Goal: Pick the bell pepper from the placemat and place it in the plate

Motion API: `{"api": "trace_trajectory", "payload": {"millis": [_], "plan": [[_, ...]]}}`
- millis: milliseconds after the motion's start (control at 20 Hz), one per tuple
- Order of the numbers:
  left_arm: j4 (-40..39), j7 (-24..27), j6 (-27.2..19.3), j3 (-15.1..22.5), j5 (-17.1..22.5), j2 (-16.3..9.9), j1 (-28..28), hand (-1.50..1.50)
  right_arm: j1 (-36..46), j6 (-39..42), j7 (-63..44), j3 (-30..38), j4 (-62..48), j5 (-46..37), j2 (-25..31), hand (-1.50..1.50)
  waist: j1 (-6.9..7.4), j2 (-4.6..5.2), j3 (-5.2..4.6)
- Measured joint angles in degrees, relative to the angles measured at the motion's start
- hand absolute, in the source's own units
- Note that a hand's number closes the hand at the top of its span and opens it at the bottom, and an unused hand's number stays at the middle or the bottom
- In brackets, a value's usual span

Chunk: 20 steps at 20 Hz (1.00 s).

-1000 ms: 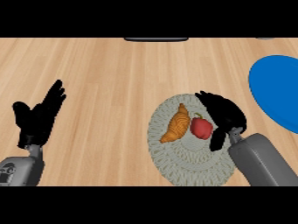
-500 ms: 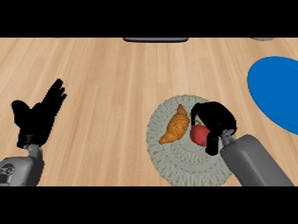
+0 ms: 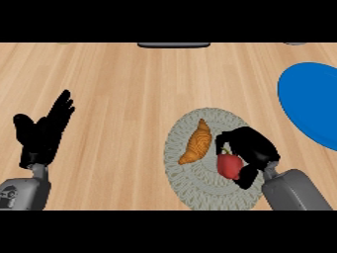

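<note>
Head view shows the red bell pepper (image 3: 228, 166) low on the grey woven placemat (image 3: 200, 190), with your right hand (image 3: 250, 150) curled round it from the right, fingers over the top and thumb below. Make sure the wrap is complete before you lift, then raise it straight up so it clears the croissant (image 3: 195, 143) lying just beside it on the left. Carry it up and right to the blue plate (image 3: 320, 111), which sits apart from the mat. Your left hand (image 3: 43, 131) rests open at the left.
</note>
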<state>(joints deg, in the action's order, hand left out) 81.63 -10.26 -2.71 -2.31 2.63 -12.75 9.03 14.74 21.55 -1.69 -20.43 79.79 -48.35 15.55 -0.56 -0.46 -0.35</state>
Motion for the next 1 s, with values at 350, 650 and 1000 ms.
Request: {"api": "trace_trajectory", "payload": {"millis": [350, 650, 1000], "plan": [[-0.54, 0.58, 1.17, -1.49, 0.77, -0.93, -0.63, 0.0, -7.25, -8.49, 5.74, 4.36, 14.0, 0.97, 3.49, 1.5, -0.48, 0.09, 0.3], [-0.83, 0.82, 1.04, -1.69, 0.66, -0.72, -0.79, 0.0, -8.86, -19.11, 4.7, 13.07, 23.57, 0.81, 2.89, 1.5, -0.81, 0.11, 0.34], [-2.51, 2.45, 1.87, -1.98, 0.37, -0.5, -0.17, 0.0, -8.41, -21.66, 1.36, 24.41, 25.42, 6.19, 2.54, 1.5, 0.06, 0.37, 0.34]]}}
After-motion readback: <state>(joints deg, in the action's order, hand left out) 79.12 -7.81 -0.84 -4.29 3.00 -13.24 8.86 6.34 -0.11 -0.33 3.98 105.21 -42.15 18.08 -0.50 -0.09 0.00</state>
